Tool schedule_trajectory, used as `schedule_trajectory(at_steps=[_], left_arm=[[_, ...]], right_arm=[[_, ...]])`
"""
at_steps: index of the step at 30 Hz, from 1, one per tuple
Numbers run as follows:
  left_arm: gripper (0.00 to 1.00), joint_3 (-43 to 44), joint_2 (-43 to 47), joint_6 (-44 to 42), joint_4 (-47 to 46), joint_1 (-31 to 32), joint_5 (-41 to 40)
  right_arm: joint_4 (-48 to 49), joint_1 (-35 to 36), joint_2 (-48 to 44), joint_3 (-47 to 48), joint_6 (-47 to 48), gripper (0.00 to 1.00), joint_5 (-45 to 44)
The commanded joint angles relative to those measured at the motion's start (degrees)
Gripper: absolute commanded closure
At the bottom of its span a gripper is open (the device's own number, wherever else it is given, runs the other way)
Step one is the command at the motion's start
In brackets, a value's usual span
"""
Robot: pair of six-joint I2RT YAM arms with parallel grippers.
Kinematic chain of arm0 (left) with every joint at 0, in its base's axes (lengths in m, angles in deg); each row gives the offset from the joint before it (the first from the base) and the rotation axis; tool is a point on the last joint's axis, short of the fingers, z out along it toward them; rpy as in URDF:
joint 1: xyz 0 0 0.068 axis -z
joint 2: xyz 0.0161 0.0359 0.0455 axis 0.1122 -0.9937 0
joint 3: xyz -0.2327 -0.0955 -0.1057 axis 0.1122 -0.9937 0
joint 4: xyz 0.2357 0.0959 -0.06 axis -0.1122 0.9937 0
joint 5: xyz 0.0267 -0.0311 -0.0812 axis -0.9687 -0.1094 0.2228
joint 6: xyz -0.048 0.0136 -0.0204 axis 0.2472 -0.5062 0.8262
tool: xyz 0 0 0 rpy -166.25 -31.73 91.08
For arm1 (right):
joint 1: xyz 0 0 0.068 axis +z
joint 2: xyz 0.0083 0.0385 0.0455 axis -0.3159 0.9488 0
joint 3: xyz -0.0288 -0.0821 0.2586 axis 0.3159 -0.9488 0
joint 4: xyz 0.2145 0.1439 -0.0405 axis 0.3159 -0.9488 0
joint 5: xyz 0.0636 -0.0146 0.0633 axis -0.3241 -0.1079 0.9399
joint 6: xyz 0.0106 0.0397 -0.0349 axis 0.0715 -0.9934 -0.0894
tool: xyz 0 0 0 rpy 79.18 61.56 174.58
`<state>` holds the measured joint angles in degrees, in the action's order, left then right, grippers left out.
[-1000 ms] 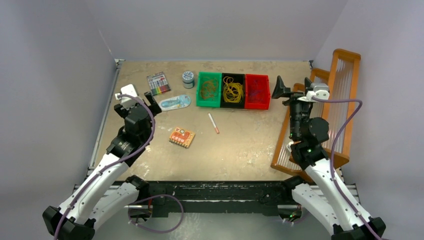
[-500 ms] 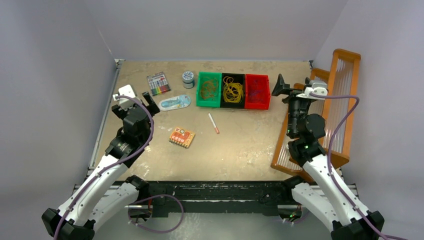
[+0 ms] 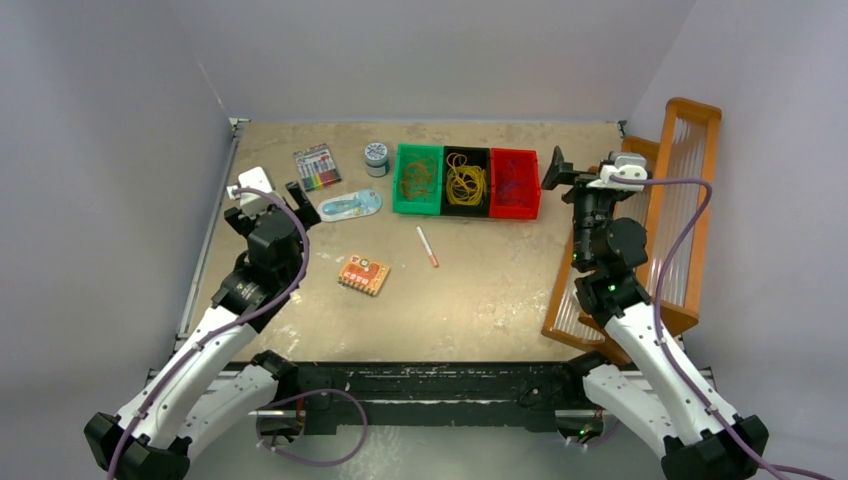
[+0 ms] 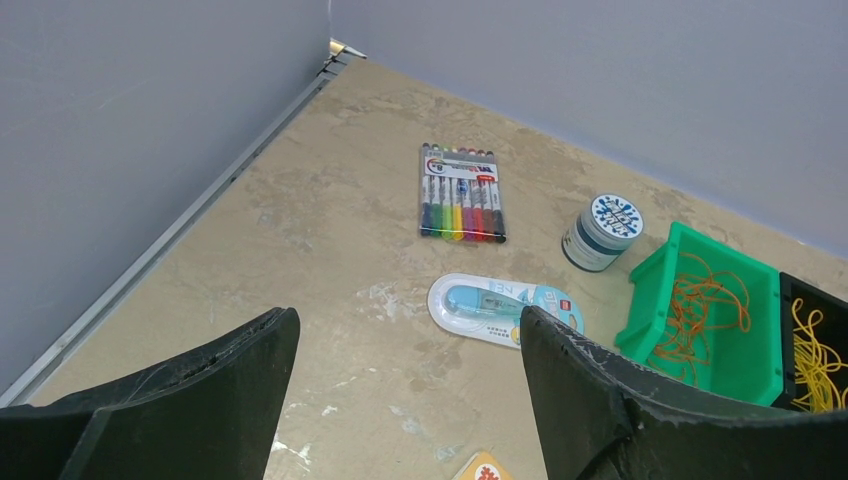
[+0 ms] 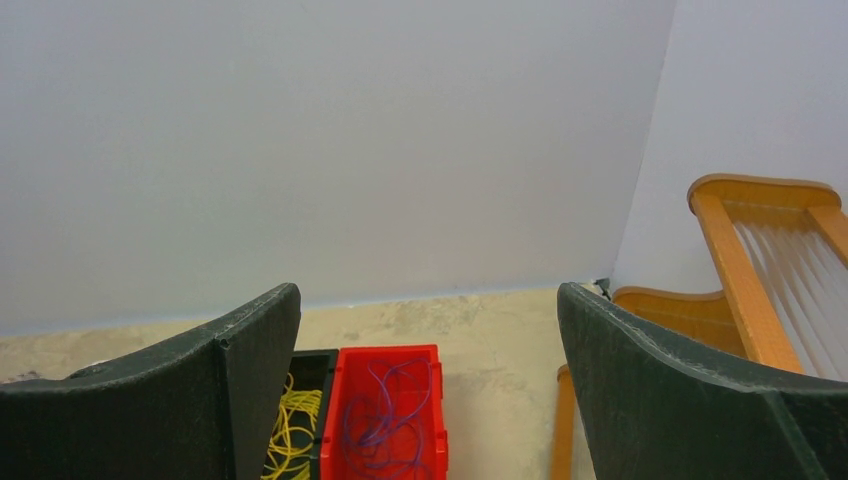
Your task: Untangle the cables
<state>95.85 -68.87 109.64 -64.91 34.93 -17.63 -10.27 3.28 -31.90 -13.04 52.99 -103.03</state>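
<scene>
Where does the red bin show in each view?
Top: red bin at the back, right of centre.
Left wrist: not in it.
Right wrist: red bin at bottom centre.
Shared landmark: yellow cables, in all three views.

Top camera high above the near edge, looking down and forward across the whole surface; left wrist camera low, close, facing the far-left corner; right wrist camera facing the back wall; all three share the black bin.
</scene>
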Motion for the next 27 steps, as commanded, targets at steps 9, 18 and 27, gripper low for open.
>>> schedule_trajectory(at_steps=[9,18,27], left_arm=[[0.19,1.62,1.7,2.62,-1.28,-0.45,-5.35],[0.18,1.63,1.9,4.06,-0.85,-0.45,-8.05],[0.17,3.24,0.13,4.18,1.13,-0.45,-8.22]], right_arm=[[1.45,-0.07,-1.02,1.03,4.7,0.01,12.77],[-1.62,-0.07,4.73,4.17,5.73,0.0,22.66],[-1.13,-0.07,7.05,5.63,5.24,0.01,19.41]])
